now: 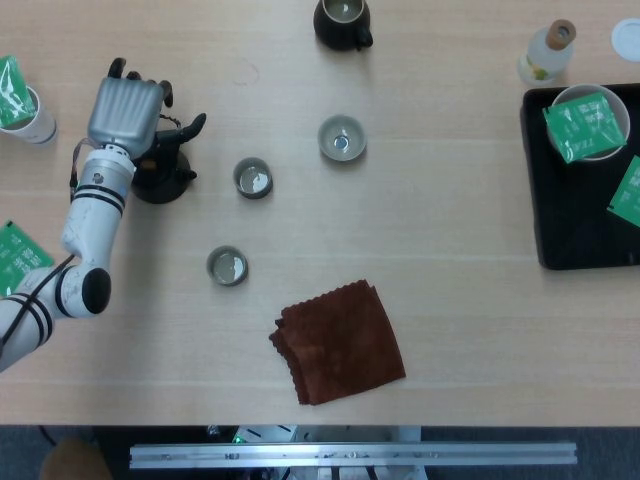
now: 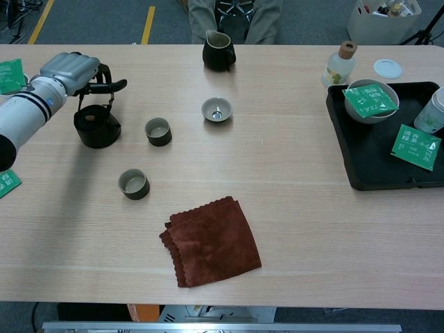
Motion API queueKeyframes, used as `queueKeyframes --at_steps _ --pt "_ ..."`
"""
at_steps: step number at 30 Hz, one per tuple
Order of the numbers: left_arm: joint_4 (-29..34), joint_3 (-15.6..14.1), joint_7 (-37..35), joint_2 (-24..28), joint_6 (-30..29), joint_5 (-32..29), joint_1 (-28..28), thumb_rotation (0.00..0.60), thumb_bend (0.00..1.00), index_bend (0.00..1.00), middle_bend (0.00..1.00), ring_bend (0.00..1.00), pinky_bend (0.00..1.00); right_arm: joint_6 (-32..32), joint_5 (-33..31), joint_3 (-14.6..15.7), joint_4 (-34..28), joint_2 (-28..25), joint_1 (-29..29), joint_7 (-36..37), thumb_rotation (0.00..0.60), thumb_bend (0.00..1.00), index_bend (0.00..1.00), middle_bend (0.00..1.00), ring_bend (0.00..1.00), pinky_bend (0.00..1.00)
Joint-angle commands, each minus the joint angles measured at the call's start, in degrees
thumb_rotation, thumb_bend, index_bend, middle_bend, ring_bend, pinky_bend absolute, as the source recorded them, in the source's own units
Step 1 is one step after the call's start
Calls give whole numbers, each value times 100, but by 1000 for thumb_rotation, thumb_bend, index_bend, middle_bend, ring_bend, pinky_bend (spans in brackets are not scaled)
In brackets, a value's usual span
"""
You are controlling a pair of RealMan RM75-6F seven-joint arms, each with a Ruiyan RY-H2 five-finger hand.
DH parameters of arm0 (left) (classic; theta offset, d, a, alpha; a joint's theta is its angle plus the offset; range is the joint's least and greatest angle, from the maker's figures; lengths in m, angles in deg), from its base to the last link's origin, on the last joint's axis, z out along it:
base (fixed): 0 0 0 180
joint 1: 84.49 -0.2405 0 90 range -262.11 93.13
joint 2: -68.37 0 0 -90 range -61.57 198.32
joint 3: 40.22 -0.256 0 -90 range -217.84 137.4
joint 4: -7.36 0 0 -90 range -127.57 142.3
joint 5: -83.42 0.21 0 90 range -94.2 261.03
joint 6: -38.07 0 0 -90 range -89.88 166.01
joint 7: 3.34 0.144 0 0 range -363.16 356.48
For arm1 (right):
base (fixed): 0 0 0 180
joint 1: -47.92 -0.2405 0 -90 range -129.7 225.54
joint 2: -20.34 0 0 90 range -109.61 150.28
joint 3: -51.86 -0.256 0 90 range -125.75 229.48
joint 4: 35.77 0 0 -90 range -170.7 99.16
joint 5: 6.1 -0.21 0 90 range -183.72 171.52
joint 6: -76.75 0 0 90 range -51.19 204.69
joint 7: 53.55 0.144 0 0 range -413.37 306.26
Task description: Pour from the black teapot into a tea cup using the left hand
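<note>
Pale wood table (image 2: 312, 229) lies bare between the brown cloth (image 2: 211, 241) and the black tray (image 2: 361, 177) at its right edge. Near the left edge, the left hand (image 2: 76, 68) hovers over the black teapot (image 2: 96, 127), thumb out, and whether it touches the handle cannot be told. Three tea cups (image 2: 157, 131) stand just right of it.

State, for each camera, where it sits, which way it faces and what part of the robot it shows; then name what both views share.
Head view: high above the table, looking straight down; shows the left hand and arm over the teapot.
Chest view: lower, at the near edge, looking obliquely across the table; shows the left hand and forearm.
Shared: teapot, cloth, tray.
</note>
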Motion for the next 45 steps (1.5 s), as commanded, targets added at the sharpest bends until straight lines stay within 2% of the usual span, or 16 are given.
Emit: queueKeyframes --at_steps 1,7,24,45 --pt "57 -35 48 38 -18 -17 -21 0 206 396 467 276 101 -6 8 1 -3 5 -6 -7 600 74 320 379 210 234" --pt "151 -72 75 80 -61 -22 -44 0 206 438 500 300 101 11 18 3 -24 3 4 -30 600 74 320 379 209 234" --pt "682 -250 194 358 -326 148 -162 0 206 477 535 336 102 21 45 14 -51 -2 17 -50 600 74 320 379 209 235" --pt "1237 -485 361 813 -491 300 -317 0 206 483 544 347 102 45 84 22 -153 -25 26 -152 600 74 320 379 210 234"
